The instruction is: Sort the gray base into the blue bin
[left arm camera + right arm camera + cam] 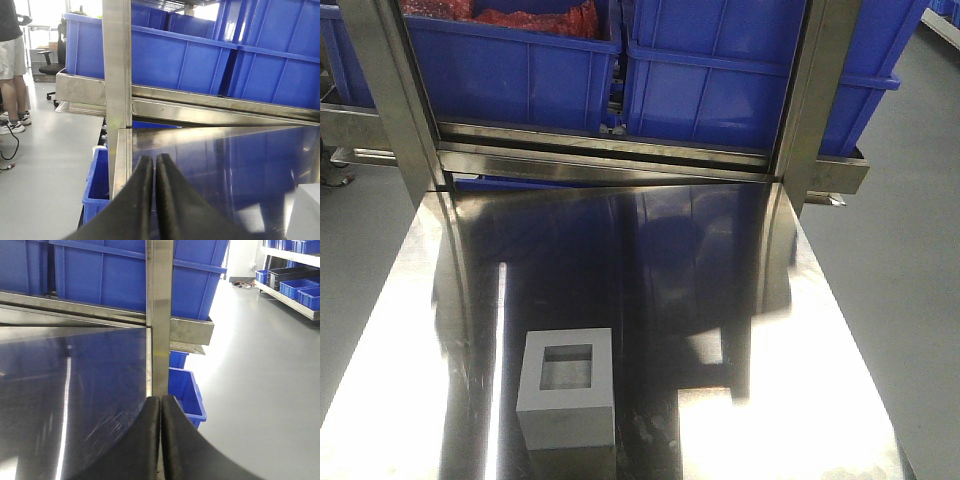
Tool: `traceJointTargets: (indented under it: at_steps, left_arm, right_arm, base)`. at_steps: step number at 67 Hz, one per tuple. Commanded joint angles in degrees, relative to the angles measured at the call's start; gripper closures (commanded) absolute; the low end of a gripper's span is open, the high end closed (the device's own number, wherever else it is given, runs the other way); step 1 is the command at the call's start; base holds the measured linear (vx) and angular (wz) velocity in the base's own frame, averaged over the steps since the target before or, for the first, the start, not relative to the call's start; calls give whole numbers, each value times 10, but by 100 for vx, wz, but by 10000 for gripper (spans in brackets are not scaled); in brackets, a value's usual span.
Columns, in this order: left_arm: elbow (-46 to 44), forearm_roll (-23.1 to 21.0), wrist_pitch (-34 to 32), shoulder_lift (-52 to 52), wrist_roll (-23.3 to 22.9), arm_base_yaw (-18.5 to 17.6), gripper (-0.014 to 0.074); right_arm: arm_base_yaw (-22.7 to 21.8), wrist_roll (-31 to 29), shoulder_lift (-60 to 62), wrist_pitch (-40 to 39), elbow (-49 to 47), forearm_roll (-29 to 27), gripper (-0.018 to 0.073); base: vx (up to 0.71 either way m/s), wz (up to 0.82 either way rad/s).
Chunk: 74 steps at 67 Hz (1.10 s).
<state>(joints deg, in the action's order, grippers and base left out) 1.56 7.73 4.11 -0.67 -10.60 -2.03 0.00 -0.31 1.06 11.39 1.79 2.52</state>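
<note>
1. Front view alone shows the whole gray base (567,390) on the desk (750,300), recess up; blue bin (720,95) beyond.
2. Pressed together, empty: left tool (154,167), right tool (161,407); pale corner beside the left is probably the base.

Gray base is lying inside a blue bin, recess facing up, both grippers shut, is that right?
No. The front-facing view shows the gray base on the steel table, in front of the blue bins, not inside one. Its recess does face up, and the left gripper and right gripper are shut.

Gray base (306,212) mostly off-frame, left wrist
</note>
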Motion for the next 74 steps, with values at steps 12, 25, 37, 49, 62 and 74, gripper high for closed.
traceJointTargets:
  at_steps: [12, 25, 37, 49, 62, 74]
  left_arm:
    - [-9, -4, -51, -9, -4, -4, 603]
    - [-58, -4, -51, -7, -4, -4, 603]
    - [-121, -5, -12, 54, -7, -4, 603]
    - [-191, -11, 71, 170, -29, -4, 603]
    - [-239, -20, 158, 286, -29, -4, 603]
    - [-240, -20, 174, 336, -29, -4, 603]
  right_arm:
    - [-3, -4, 4, -42, 3, 5, 564]
    - [-3, -4, 4, -42, 3, 5, 564]
    - [-3, -4, 4, -42, 3, 5, 564]
    - [-3, -4, 4, -41, 3, 5, 564]
    - [-3, -4, 4, -42, 3, 5, 564]
    - [-3, -4, 4, -42, 3, 5, 564]
  base:
    - [0, 0]
    - [0, 0]
    - [0, 0]
    - [0, 0]
    - [0, 0]
    - [0, 0]
